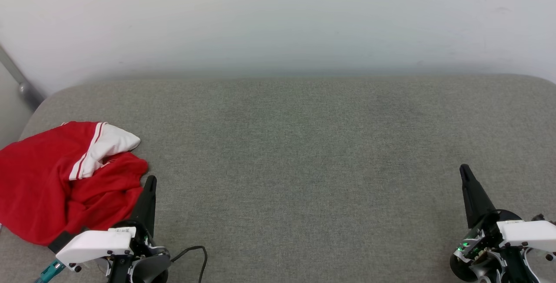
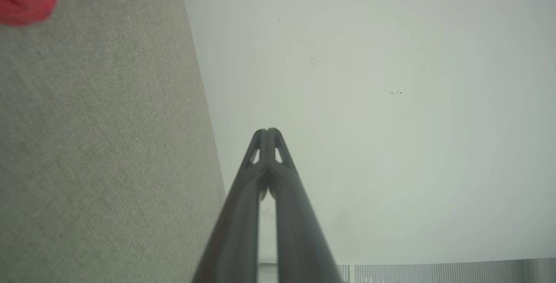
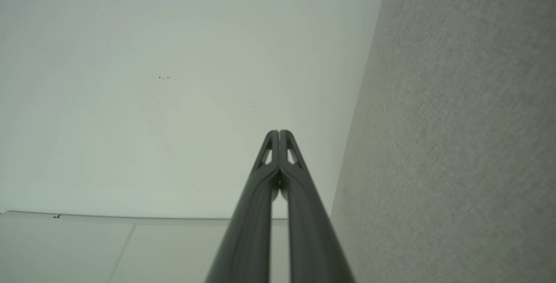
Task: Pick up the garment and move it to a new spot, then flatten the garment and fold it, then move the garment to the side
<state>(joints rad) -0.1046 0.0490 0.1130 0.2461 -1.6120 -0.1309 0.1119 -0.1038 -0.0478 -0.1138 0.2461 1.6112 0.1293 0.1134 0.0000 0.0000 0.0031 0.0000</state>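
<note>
Garment (image 1: 43, 187), a soft red short-sleeved T-shirt with a white sleeve and red-and-white striped trim, lay crumpled in a heap just off the left side of my left gripper (image 1: 150, 181). Its nearest red fold came right up beside my two long dark fingers. Lower down, the cloth ran behind my white wrist housing. Whether it touched me there I could not tell. The white sleeve sat on top of the heap, ahead and to the left of my fingertips. My left fingers were pressed together with nothing between them, pointing forward over the grey woven fabric pad (image 1: 304, 144). In my left wrist view a red edge of the shirt showed at the upper left corner, apart from the closed tips.

My right gripper (image 1: 464, 171) stood well apart from the heap, across the open pad on the far side of my left one. Its fingers were also clamped together and held nothing. A thin black cable (image 1: 195, 250) curled on the pad just right of my left wrist. A plain white wall (image 1: 278, 22) rose ahead of both grippers.
</note>
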